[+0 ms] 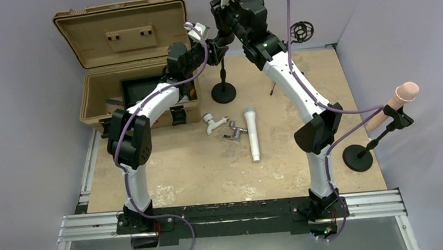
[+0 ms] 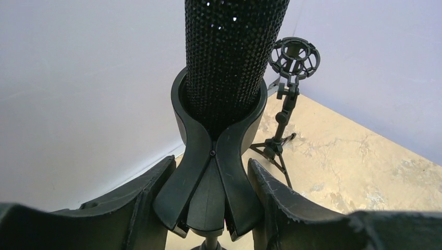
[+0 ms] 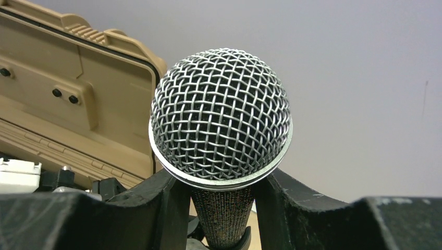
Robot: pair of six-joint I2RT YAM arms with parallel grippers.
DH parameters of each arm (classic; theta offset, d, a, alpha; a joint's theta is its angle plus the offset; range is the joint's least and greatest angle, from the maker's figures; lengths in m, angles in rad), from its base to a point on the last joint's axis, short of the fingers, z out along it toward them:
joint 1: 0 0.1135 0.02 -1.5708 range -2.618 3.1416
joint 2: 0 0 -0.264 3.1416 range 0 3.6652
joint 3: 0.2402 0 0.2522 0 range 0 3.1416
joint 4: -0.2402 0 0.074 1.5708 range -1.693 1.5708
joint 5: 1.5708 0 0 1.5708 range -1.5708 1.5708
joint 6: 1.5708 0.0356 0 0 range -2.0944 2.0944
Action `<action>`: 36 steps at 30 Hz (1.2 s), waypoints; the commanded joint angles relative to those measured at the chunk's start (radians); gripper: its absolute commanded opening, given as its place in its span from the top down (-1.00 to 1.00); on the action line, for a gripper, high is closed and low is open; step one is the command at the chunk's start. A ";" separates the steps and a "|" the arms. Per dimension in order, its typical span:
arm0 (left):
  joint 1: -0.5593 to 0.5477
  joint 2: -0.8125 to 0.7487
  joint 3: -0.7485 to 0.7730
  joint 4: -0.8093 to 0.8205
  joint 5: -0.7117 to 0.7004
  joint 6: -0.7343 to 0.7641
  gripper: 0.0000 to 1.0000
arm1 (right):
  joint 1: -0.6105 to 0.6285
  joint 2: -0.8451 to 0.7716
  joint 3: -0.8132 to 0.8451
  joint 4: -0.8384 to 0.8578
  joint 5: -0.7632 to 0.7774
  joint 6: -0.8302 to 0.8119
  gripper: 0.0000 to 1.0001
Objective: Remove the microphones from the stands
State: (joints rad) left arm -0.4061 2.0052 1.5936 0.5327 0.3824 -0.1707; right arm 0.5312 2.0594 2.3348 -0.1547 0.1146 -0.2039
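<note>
Tan surface (image 1: 169, 177) fills the middle of the top view. Open tan case (image 1: 134, 33) sits at its far-L corner, lid up. L arm (image 1: 130, 138) & R arm (image 1: 300, 89), both white w/ black joints & purple cables, rise from a black rail (image 1: 232, 216) at the near edge. They reach to far-centre, meeting over the round-base stand (image 1: 223, 92), which is just R of the case. Second stand (image 1: 358, 157) at the R edge carries a pink mic (image 1: 406, 93), tilted up. Small tripod w/ shock mount (image 1: 301, 32) stands at the far R, near the wall.

Mesh-head mic (image 3: 220, 117) is upright in the stand's clip (image 2: 208, 182). L wrist view shows its black body seated in the clip's ring, so not out yet. R tool (image 3: 221, 198) is narrow & holding the mic, fingers (image 3: 167, 208) pressed on either side of the body right under the silver grille ring. L tool (image 2: 211, 164) is lower, straddling the clip. Its fingers (image 2: 276, 198) sit close vs. the clip's sides, but can't tell if they pinch it or just flank it.

On the surface btwn the arms: white mic (image 1: 253, 133) lies flat, running near-to-far, apart from the stand base. Just L of it are a small metal part (image 1: 233, 133) & a white fitting (image 1: 212, 123), near each other.
</note>
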 commanded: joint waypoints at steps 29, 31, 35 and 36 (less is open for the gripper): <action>0.003 -0.053 -0.056 0.055 0.032 -0.056 -0.29 | -0.001 -0.193 -0.051 0.281 -0.055 0.009 1.00; 0.003 -0.047 -0.037 0.057 0.043 -0.060 -0.33 | -0.001 -0.196 -0.076 0.280 -0.051 0.012 1.00; 0.003 -0.036 -0.002 0.047 0.047 -0.064 -0.40 | -0.001 -0.194 -0.087 0.278 -0.052 0.016 1.00; 0.003 -0.036 0.001 0.047 0.046 -0.063 -0.42 | -0.001 -0.193 -0.083 0.275 -0.052 0.014 1.00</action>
State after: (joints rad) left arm -0.4061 1.9820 1.5501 0.5430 0.4175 -0.2127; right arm 0.5274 1.9484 2.2253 -0.0696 0.0608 -0.1833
